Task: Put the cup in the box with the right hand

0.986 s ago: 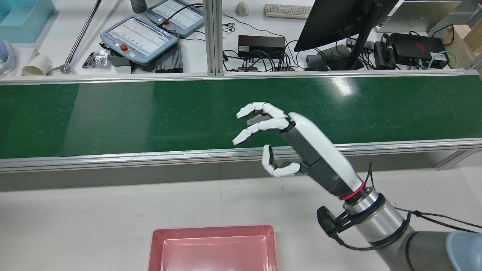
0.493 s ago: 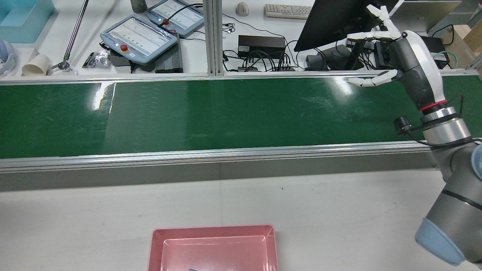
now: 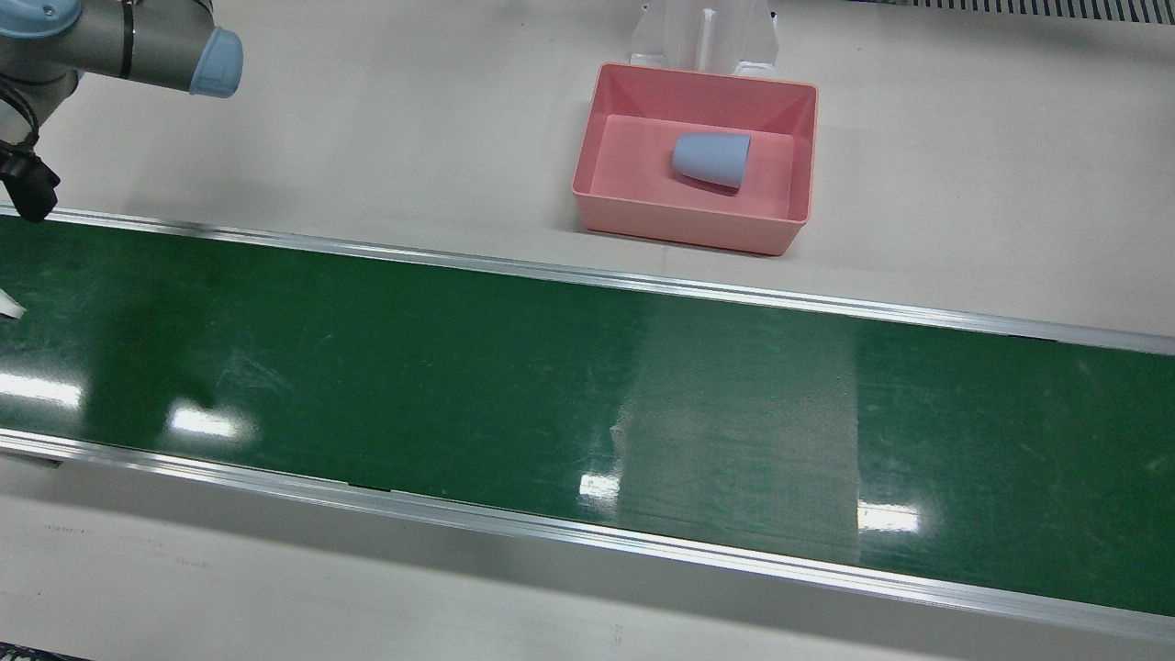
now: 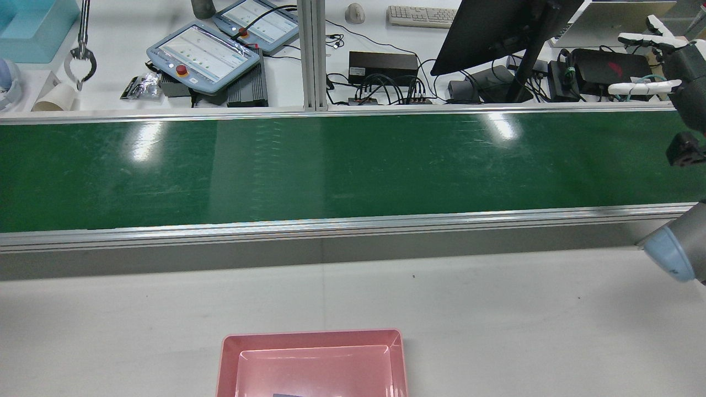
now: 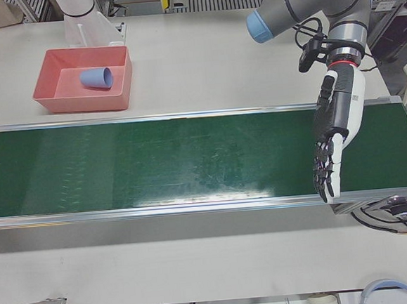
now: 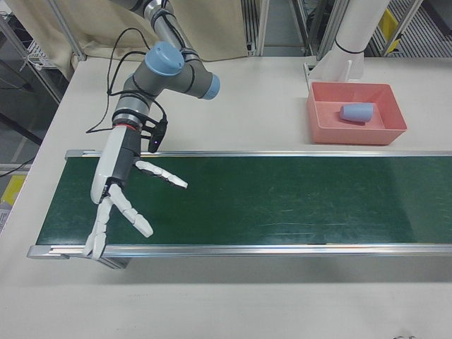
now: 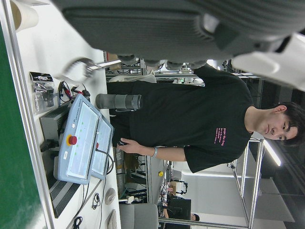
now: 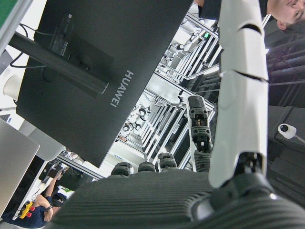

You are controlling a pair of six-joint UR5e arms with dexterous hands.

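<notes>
Mostly hidden in the rear view, the pink box point(image 4: 311, 364) is cut off by the bottom edge and only a dark sliver of the cup shows inside; front view gives it whole, blue cup point(image 3: 710, 159) lying on its side on the box point(image 3: 695, 158) floor, long axis roughly across the view, wide mouth toward view right, narrow base toward view left, slightly tilted. Box sits on the pale desk point(image 3: 413, 138) beside the green conveyor belt point(image 3: 551, 386). Right hand point(image 6: 116, 194) hangs over the belt's end, fingers spread wide, holding nothing; in the rear view its fingers and part of the arm show at the right edge. Left hand point(image 5: 333, 138) shows in the left-front view over the other belt end, fingers straight and pointing down, loosely apart, empty. Hand cameras lie sideways, showing mostly a monitor point(image 8: 95, 67) and a person point(image 7: 190, 114) by the teach pendant point(image 7: 78, 140)
</notes>
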